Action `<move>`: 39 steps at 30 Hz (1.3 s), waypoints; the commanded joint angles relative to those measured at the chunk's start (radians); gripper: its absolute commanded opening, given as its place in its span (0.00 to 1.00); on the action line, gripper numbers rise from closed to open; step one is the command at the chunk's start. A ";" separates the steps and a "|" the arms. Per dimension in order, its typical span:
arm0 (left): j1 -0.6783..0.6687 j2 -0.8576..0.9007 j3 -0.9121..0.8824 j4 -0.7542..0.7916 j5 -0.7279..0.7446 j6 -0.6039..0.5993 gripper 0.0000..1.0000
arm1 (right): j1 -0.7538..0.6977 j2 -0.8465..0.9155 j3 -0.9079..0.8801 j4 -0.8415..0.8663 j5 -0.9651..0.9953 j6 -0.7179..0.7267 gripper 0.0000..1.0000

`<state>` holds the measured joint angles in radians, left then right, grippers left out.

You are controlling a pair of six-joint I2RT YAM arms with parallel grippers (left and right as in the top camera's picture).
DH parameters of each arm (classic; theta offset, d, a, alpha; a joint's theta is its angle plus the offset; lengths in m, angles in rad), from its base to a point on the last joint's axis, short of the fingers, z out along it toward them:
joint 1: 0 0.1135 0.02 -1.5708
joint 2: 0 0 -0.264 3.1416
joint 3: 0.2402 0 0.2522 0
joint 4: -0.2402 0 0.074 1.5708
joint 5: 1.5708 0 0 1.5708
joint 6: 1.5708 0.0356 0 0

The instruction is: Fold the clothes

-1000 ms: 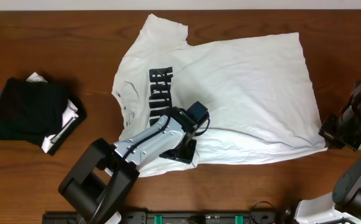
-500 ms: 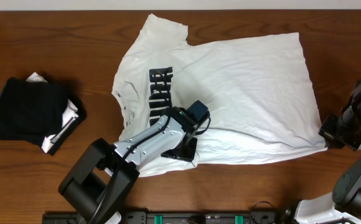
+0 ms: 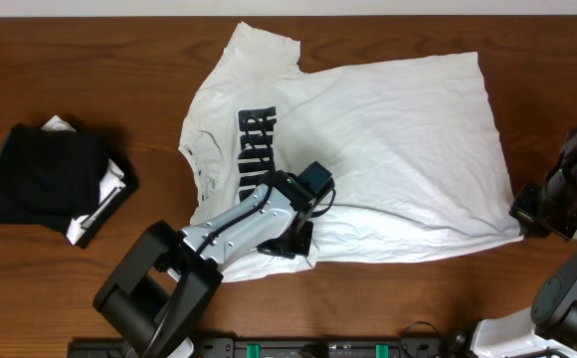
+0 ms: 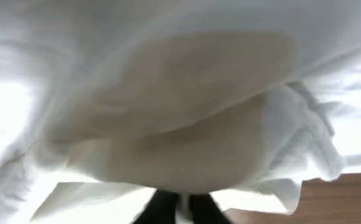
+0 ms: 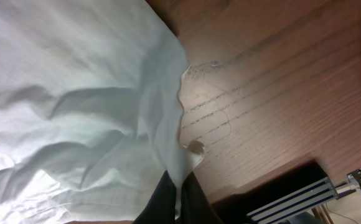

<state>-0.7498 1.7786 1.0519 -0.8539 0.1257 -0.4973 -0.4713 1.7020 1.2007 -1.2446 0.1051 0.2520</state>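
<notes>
The T-shirt (image 3: 388,139) lies spread on the table (image 3: 70,80), its near edge pinched in the closed left gripper (image 3: 290,245) and its near right corner clamped in the closed right gripper (image 5: 179,194).

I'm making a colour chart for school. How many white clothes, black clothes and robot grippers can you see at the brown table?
White clothes: 2, the wrinkled white T-shirt with dark lettering and the white cloth in the folded pile
Black clothes: 1, the black folded cloth bundle
Robot grippers: 2, the left gripper and the right gripper
Total: 5
</notes>
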 commanded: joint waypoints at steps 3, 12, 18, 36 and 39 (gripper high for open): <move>0.000 -0.012 0.001 -0.043 -0.011 0.002 0.06 | -0.005 -0.003 -0.004 0.000 0.002 0.002 0.01; -0.001 -0.270 0.040 -0.341 -0.011 0.002 0.06 | -0.005 -0.003 -0.004 0.006 0.002 0.002 0.01; -0.001 -0.459 0.040 -0.487 0.029 -0.076 0.06 | -0.005 -0.003 -0.004 0.008 0.002 0.002 0.01; -0.126 -0.568 0.032 -0.641 0.228 -0.092 0.35 | -0.005 -0.003 -0.004 0.008 0.002 0.002 0.01; -0.127 -0.568 0.032 -0.650 0.209 -0.087 0.57 | -0.005 -0.003 -0.004 0.008 0.002 0.002 0.01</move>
<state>-0.8726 1.2156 1.0760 -1.4937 0.3416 -0.5797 -0.4713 1.7020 1.2003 -1.2377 0.1051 0.2520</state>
